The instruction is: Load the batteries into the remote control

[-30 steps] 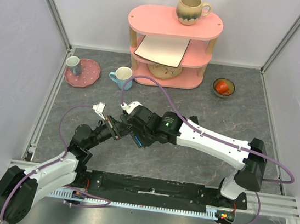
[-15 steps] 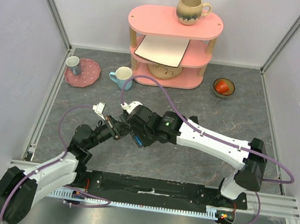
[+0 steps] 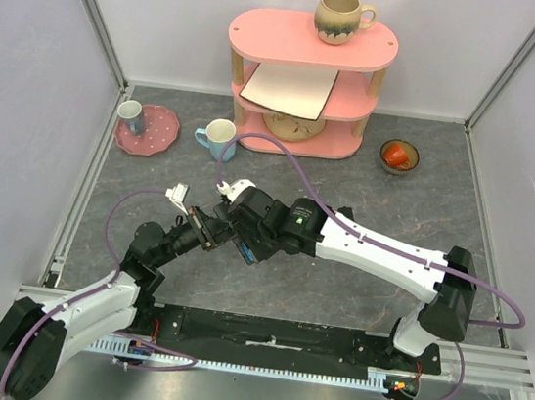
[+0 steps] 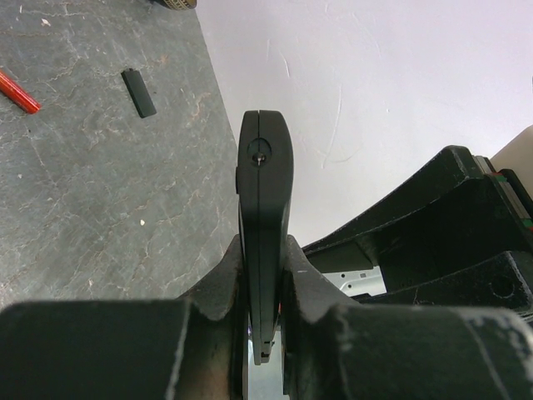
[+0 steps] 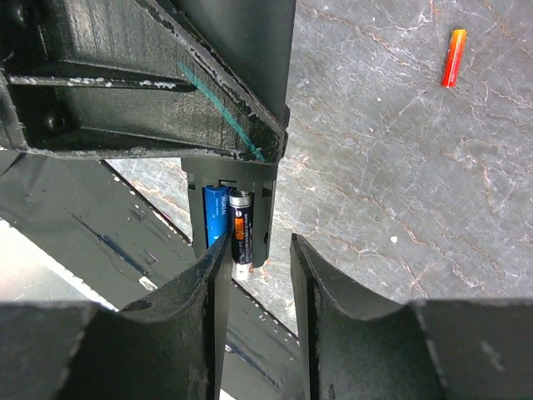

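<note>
My left gripper (image 4: 265, 250) is shut on the remote control (image 4: 265, 192), a slim black bar seen edge-on and held above the table. The right wrist view looks into its open compartment (image 5: 261, 212). A blue battery (image 5: 216, 215) and a dark battery (image 5: 241, 229) lie there side by side, the dark one's end sticking out a little. My right gripper (image 5: 260, 243) stands open just below that end, one finger (image 5: 218, 275) beside the batteries, holding nothing. From above, both grippers meet at mid-table (image 3: 224, 234). A red-orange battery (image 5: 453, 57) lies loose on the table.
A small flat black piece (image 4: 138, 92) and a red battery (image 4: 18, 92) lie on the grey table. At the back stand a pink shelf (image 3: 307, 87) with a mug (image 3: 341, 17), a light blue mug (image 3: 218, 137), a pink plate (image 3: 148, 130) and a small bowl (image 3: 398, 156).
My right gripper's jaws have parted; the dark battery stays in the compartment. Both arms have hardly moved.
</note>
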`<state>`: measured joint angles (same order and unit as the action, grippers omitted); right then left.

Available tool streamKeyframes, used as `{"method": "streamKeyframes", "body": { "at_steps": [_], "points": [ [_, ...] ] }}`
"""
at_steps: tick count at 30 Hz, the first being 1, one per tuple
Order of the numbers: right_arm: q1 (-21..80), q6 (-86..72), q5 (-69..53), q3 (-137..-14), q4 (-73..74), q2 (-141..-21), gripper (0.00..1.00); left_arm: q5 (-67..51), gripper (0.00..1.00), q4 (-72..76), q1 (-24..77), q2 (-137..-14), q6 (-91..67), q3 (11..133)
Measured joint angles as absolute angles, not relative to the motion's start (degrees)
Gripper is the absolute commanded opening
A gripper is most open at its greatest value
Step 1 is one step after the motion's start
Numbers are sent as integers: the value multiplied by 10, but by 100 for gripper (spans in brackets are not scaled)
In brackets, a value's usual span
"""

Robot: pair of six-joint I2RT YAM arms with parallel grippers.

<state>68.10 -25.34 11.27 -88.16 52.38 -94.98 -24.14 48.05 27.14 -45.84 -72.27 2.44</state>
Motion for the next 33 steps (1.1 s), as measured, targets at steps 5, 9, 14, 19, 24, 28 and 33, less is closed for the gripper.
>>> {"method": "streamKeyframes", "body": {
  "at_steps": [5,9,14,19,24,28,33],
  "points": [
    [680,-253,113,-882,524,-949,43,-241,2,478,272,-457,-725,24],
    [680,-254,112,-882,524,-949,43,-241,2,474,272,-454,-726,24],
    [680,-254,108,-880,523,-947,45,-243,2,472,275,-454,-728,24],
    [680,-255,105,-876,519,-943,47,-243,2,470,275,-454,-730,24],
    [679,-257,103,-876,511,-939,51,-243,2,468,275,-454,-733,26],
    [676,-260,99,-876,502,-929,52,-244,2,468,275,-456,-734,27],
    [667,-260,100,-862,471,-892,53,-246,2,468,275,-466,-740,27]
  ]
}}
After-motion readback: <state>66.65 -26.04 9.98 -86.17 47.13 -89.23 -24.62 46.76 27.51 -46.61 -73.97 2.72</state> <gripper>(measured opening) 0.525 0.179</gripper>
